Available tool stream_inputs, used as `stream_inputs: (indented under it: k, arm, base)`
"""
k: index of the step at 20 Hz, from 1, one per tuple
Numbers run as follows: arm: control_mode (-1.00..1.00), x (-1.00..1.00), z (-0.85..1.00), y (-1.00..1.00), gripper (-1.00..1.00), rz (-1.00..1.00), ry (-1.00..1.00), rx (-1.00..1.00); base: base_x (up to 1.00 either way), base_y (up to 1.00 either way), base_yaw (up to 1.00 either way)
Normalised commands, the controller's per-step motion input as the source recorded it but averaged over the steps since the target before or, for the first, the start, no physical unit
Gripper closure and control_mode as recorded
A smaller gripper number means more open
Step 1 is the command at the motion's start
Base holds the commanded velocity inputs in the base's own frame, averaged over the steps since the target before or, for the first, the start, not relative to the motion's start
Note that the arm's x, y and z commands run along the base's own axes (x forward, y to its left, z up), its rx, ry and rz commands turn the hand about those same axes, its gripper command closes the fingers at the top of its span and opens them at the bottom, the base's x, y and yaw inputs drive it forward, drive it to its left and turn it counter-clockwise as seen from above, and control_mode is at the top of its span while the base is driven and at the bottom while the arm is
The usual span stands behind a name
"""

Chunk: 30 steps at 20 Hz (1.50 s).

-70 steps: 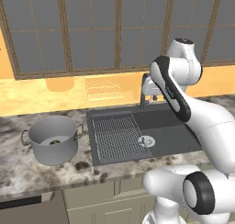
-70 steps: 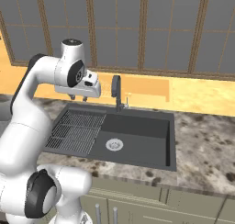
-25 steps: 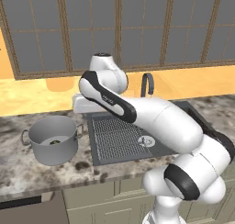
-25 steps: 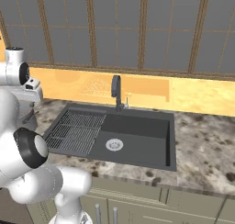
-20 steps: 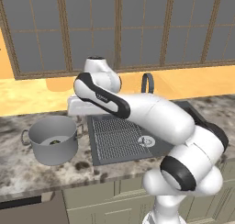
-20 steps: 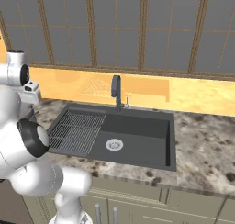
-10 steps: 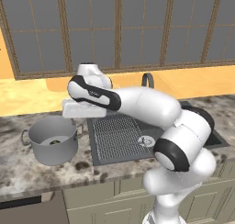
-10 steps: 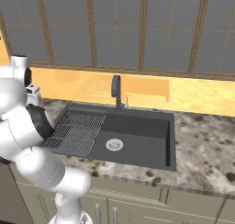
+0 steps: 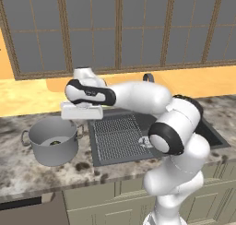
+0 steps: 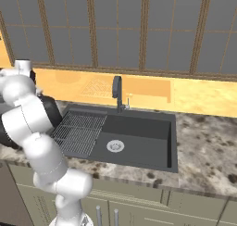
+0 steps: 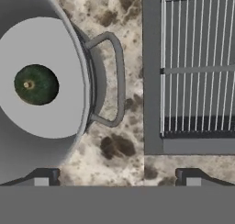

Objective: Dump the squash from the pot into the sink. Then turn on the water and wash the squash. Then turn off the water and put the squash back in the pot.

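Looking down through the hand camera, I judge the job as barely begun: the squash [image 11: 36, 84] sits on the floor of the pot [image 11: 43, 140], so the dumping, the washing and the return are all ahead of me. That pot stands on the speckled stone counter [image 9: 27, 173] just beside the left edge of the sink [image 9: 115, 157], apart from it by a strip of counter, with one loop handle [image 11: 112, 78] turned toward the sink's ribbed draining section [image 11: 197, 62]. My gripper [image 11: 117, 177] hangs above that handle and the strip of counter, its fingertips [image 11: 42, 177] spread wide with nothing between them, so I have no hold on the pot yet. From the right base camera the basin looks dry and bare but for the round silver drain [image 10: 115, 146], and I see no water running from the faucet [image 10: 117, 91] at the sink's back edge. As I read it, the first step in hand is taking the pot by its handle or rim. I find no brand, label or writing that I can read on the pot, the sink or the cabinets.
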Motion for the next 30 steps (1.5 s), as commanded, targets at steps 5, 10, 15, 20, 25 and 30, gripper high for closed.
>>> stream_inputs:
  k: [5,10,15,20,25,30]
  arm:
    - [-1.0,0.33,-0.19,0.13,-1.0,-0.04,0.05,0.0]
    - [-1.0,0.3,-0.26,0.14,-1.0,-0.03,0.03,-0.01]
    - [-1.0,0.16,-0.31,0.14,-1.0,0.0,0.0,-0.05]
    - [-1.0,0.05,-0.28,0.12,-1.0,0.0,-0.01,-0.07]
    - [-1.0,0.01,-0.28,0.03,-1.0,0.0,-0.01,-0.08]
    - [-1.0,0.0,-0.25,0.0,-1.0,0.0,-0.01,-0.1]
  base:
    - [0.0,0.0,0.0]
    - [0.0,0.0,0.0]
    - [0.0,0.0,0.0]
    - [0.0,0.0,0.0]
    - [0.0,0.0,0.0]
    - [0.0,0.0,0.0]
